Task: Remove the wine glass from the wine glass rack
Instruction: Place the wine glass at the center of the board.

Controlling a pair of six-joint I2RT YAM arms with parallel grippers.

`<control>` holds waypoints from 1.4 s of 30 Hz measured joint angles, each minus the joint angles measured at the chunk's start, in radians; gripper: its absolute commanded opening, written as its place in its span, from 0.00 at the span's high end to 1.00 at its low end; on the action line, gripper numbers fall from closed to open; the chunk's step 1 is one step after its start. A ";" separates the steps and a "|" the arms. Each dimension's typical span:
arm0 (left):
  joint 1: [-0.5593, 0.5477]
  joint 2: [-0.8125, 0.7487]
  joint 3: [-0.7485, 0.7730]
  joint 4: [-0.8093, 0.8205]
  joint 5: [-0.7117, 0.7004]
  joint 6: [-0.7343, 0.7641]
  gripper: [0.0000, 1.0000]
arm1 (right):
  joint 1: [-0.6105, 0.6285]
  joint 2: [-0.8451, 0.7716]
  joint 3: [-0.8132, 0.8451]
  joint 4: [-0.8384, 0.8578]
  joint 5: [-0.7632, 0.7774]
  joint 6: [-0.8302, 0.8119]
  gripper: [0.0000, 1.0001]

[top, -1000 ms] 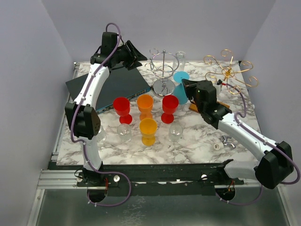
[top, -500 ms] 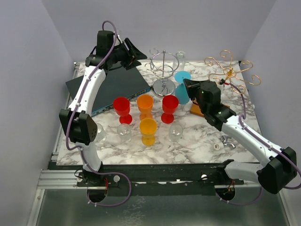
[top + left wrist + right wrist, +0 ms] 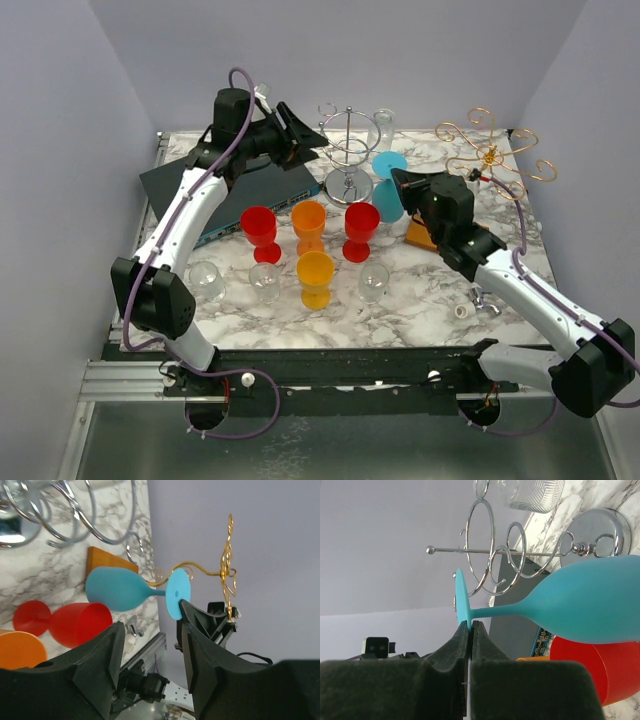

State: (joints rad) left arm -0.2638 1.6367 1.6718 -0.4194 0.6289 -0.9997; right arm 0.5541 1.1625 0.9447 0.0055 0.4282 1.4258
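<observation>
Clamped shut with the right hand (image 3: 470, 626) on the thin rim of the blue wine glass (image 3: 590, 605), at its foot. Seen from above as upside down, foot high and bowl low, just right of the chrome wine glass rack (image 3: 347, 150) and close beside its wire loops. Impossible to tell whether touching the marble surface (image 3: 430, 295) or not. Held apart, with nothing between the fingers: the left hand (image 3: 151, 617), raised just left of the rack's top, toward the far side. Nearer, mid-surface: red cups (image 3: 361, 225), orange cups (image 3: 315, 272), small clear glasses (image 3: 372, 283). At the far right, a gold wire rack (image 3: 490, 155).
</observation>
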 measured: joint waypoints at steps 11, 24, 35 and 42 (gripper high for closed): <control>-0.202 0.010 -0.063 0.150 0.000 -0.114 0.51 | 0.000 -0.026 -0.010 0.000 -0.006 -0.005 0.99; -0.247 0.092 -0.090 0.251 -0.012 -0.191 0.54 | 0.000 -0.047 -0.028 0.004 -0.019 -0.006 0.99; -0.262 0.144 -0.102 0.361 -0.008 -0.257 0.62 | 0.000 -0.062 -0.045 0.014 -0.026 -0.014 1.00; -0.264 0.160 -0.102 0.393 0.010 -0.282 0.71 | 0.000 -0.069 -0.052 0.015 -0.026 -0.018 1.00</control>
State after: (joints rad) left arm -0.5274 1.7966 1.5700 -0.0261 0.6388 -1.2812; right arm 0.5545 1.0939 0.8925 0.0208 0.4019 1.4078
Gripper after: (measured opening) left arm 0.330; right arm 0.014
